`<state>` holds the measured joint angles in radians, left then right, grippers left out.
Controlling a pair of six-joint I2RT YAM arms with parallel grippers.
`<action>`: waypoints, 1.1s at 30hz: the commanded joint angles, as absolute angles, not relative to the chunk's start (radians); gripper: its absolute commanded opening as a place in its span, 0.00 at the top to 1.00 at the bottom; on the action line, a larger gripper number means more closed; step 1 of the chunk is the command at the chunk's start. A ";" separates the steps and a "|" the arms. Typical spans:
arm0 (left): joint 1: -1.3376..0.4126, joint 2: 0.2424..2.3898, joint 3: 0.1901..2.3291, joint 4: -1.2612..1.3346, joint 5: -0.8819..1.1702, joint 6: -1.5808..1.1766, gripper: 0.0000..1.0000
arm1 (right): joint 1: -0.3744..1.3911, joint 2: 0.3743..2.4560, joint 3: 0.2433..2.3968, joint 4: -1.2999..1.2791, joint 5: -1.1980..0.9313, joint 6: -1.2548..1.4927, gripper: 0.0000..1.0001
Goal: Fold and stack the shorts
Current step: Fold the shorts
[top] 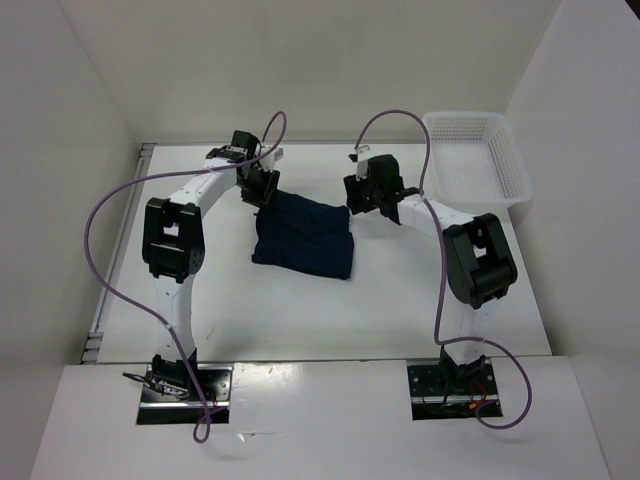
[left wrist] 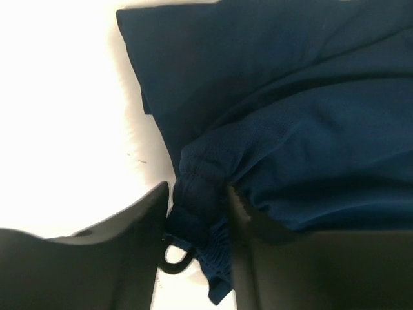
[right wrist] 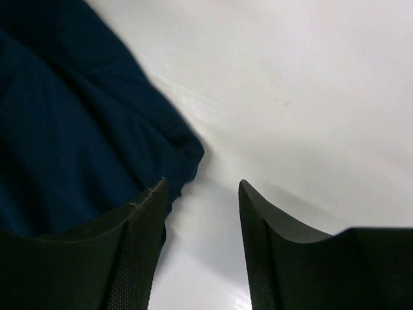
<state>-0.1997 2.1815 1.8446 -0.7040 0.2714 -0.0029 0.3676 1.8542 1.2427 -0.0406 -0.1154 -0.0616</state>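
The dark navy soft-fabric shorts [top: 303, 238] lay folded in a squarish block on the white table [top: 400, 300], at the centre of the top view, between my two claws. My left claw [left wrist: 197, 194] stood part open at the block's upper left corner, the gathered waistband bunched between its fingers. Pinched or loose, I couldn't tell. My right claw [right wrist: 201, 187] sat at the upper right corner, jaws apart, bare table between them, holding nothing.

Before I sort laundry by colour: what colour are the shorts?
The shorts are plain dark navy blue, with no pattern; the top view shows it best.
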 commanded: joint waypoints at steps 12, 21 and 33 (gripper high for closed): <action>-0.195 1.994 1.761 -0.669 0.252 0.000 0.17 | 0.370 1.827 1.316 -0.023 -0.086 -0.092 0.38; -0.158 1.712 1.490 -0.683 0.207 0.000 0.14 | 0.370 1.639 1.316 -0.195 0.012 -0.242 0.26; 0.268 1.254 1.137 -0.589 0.285 0.000 0.12 | 0.121 1.166 1.102 -0.337 0.103 -0.348 0.23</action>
